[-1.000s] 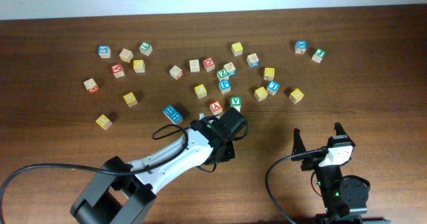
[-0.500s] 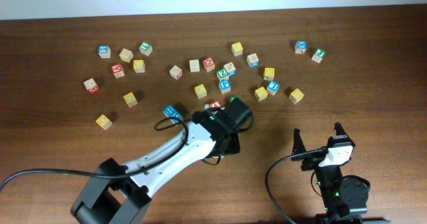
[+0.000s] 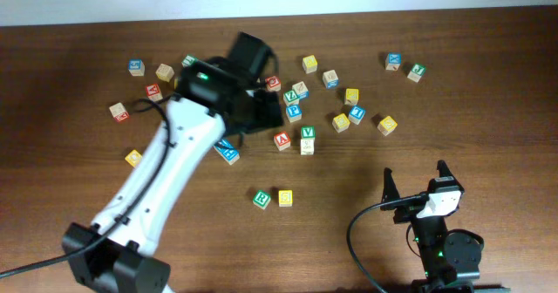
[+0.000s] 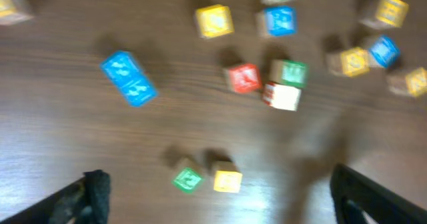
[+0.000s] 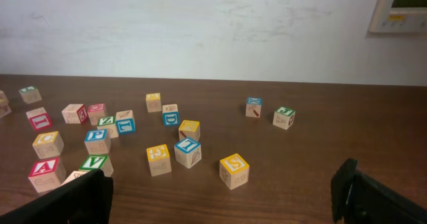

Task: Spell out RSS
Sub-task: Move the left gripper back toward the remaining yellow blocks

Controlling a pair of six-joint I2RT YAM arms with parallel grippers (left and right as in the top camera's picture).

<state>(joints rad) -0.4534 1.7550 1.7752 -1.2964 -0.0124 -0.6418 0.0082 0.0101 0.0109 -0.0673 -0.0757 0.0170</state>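
A green R block (image 3: 261, 198) and a yellow block (image 3: 284, 197) sit side by side near the front middle of the table. From above they show as the green block (image 4: 187, 179) and the yellow block (image 4: 227, 181), both blurred. My left gripper (image 3: 261, 114) (image 4: 217, 187) hangs high over the block cluster, open and empty. A yellow S block (image 5: 234, 171) (image 3: 387, 125) lies at the right of the cluster. My right gripper (image 3: 417, 184) (image 5: 220, 194) rests open and empty at the front right, well short of the blocks.
Several lettered blocks are scattered across the back half of the table. Among them are a blue block (image 3: 227, 151), a red A (image 3: 282, 139), a green V (image 3: 307, 132) and a pale block (image 3: 306, 146). The left arm (image 3: 166, 171) stretches diagonally over the left middle.
The left arm rose from the front middle and swung to the back, its jaws opening wide. The green and yellow pair now lies uncovered. The right arm stayed still.
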